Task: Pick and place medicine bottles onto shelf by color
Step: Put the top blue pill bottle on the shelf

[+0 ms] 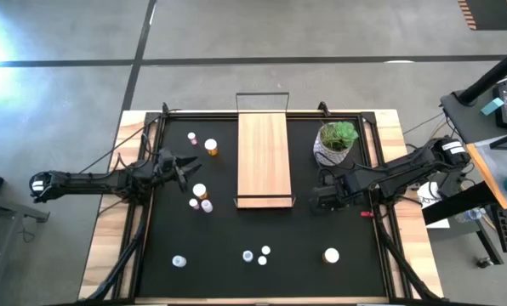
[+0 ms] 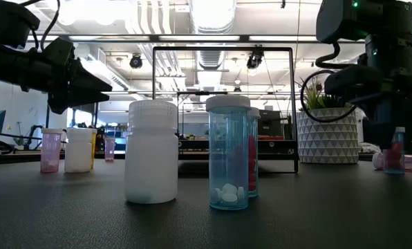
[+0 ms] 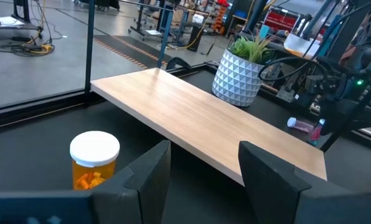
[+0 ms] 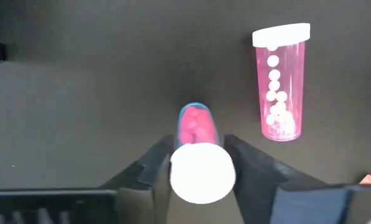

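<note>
The light-wood shelf (image 1: pixel 264 157) is held up above the black mat (image 1: pixel 228 234). My left gripper (image 1: pixel 185 166) hovers open and empty to its left, near an upright orange bottle (image 3: pixel 95 162). More bottles stand left of the shelf (image 1: pixel 201 197) and near the front edge (image 1: pixel 255 254). My right gripper (image 1: pixel 321 200) is right of the shelf, shut on an upright pale-blue bottle with red pills (image 4: pixel 198 127). A pink bottle (image 4: pixel 279 81) lies on its side next to it. My right gripper pinches the pale-blue bottle between its two fingers (image 4: pixel 248 163), just below its white cap (image 4: pixel 202 173). The fingers come from above and point down. The bottle stands upright, and in the low view (image 2: pixel 397 149) its base appears to rest on the mat.
A green plant in a white pot (image 1: pixel 336 143) stands right of the shelf, close behind my right arm. A dark wire frame (image 1: pixel 262 95) rises at the shelf's far end. In the low view a white bottle (image 2: pixel 151 152) and a blue one (image 2: pixel 228 152) stand near the front edge.
</note>
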Available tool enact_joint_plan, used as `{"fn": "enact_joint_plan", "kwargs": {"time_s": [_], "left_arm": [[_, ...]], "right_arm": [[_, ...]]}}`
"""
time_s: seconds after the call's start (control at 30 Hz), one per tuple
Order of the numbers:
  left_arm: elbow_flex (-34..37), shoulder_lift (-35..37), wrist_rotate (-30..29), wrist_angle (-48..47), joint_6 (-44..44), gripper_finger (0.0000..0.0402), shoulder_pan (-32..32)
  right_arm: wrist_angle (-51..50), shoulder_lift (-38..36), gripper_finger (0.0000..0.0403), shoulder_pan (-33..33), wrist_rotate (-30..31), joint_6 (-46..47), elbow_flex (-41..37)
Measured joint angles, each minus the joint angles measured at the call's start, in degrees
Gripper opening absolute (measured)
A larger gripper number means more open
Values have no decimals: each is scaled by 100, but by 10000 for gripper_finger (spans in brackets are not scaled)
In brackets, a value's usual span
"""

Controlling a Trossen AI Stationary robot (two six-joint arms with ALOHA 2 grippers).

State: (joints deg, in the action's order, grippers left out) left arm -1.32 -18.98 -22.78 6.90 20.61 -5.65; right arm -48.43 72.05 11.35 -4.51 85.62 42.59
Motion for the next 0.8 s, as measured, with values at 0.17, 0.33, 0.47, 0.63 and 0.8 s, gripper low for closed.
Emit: {"fn": "enact_joint_plan", "kwargs": {"time_s": [0.17,0.33,0.47,0.63,0.8], "left_arm": [[0,0,2,-2,0,173,-1],[0,0,2,0,0,173,0],[0,-2,1,0,0,173,0],[0,0,0,-2,1,173,-2],[0,-1,1,-2,1,173,-1]], "right_arm": [[-119,-4,94,-4,0,-15,126],[-523,-2,106,-185,2,-15,409],[-1028,-2,111,-494,15,-27,833],[-1510,13,96,-981,356,-291,1540],[-1642,63,101,-1452,607,-683,2128]]}}
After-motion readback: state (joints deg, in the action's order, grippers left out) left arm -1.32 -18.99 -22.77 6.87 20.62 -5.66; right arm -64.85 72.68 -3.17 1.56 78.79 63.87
